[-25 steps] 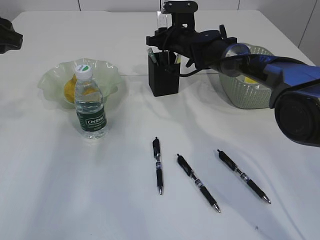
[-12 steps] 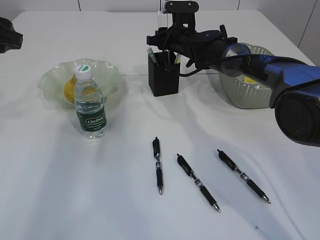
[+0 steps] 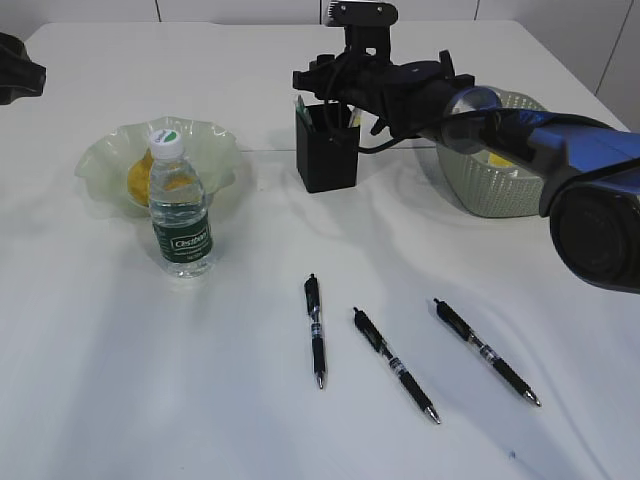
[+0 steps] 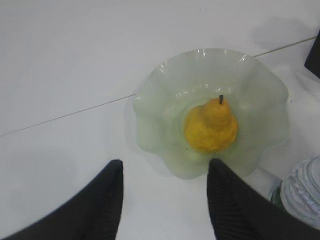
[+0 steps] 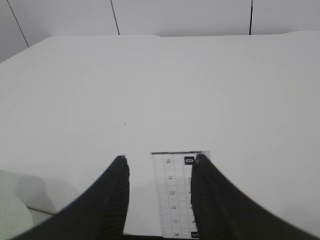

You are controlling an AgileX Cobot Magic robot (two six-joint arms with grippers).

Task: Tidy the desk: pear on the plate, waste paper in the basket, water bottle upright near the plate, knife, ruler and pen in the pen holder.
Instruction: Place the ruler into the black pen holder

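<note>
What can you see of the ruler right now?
The ruler is a clear plastic strip with fine black markings, standing upright between the fingers of the right hand, its top end showing against the white desk. It lies against one finger; its lower end is out of the wrist view.

Speckled yellow-brown pear [image 4: 210, 126] upright in wavy pale-green glass plate [image 4: 155, 95]. Small clear water bottle w/ dark green label [image 3: 181, 213] upright just in front. Clear plastic ruler [image 5: 175, 196] stands in matte black square pen holder [image 3: 327, 148].
</note>
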